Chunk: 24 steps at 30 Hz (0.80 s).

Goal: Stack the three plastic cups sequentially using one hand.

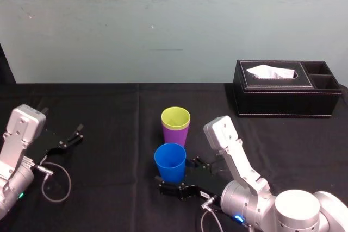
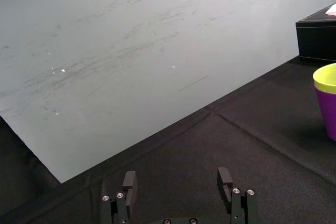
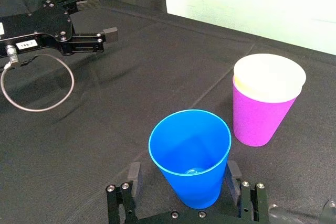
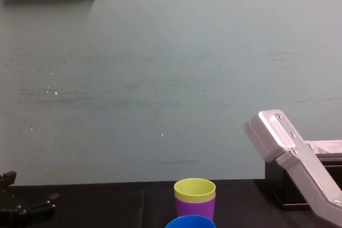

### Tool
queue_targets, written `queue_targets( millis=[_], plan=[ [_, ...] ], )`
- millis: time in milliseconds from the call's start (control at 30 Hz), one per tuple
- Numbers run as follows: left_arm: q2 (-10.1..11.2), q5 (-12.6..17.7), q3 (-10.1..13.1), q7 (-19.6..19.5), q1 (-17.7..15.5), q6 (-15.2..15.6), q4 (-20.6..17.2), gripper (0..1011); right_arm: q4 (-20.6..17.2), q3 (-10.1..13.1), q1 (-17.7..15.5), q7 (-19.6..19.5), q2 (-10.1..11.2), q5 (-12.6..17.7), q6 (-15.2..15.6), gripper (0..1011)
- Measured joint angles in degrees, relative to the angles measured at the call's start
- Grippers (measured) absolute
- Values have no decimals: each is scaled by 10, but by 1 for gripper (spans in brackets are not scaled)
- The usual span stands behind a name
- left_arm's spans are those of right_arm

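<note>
Blue cup [image 1: 169,161] standing near the centre of the black table [image 1: 109,112], just nearer to us than the purple cup [image 1: 175,134], which holds the yellow-green cup [image 1: 175,118]. Our right gripper [image 3: 184,174] straddles the blue cup low down, jaws apart, seemingly not yet touching it. We should close gently and squarely on the thin wall, lift above the 2 nested rims, then lower straight in. Our left gripper [image 2: 177,182] rests at the far left, jaws apart.

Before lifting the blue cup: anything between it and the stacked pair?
Nothing visible. The right gripper, fingers open, flanks the blue cup; bare tablecloth lies between it and the yellow-green cup nested in the purple cup. Left gripper sits aside.
</note>
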Motion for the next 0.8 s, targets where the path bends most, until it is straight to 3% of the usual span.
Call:
queue_targets(
  millis=[800],
  plan=[
    [0,0,0,0,0,0,0,1000,11,15,-3,-14,-8,-11,-13,1004]
  ],
)
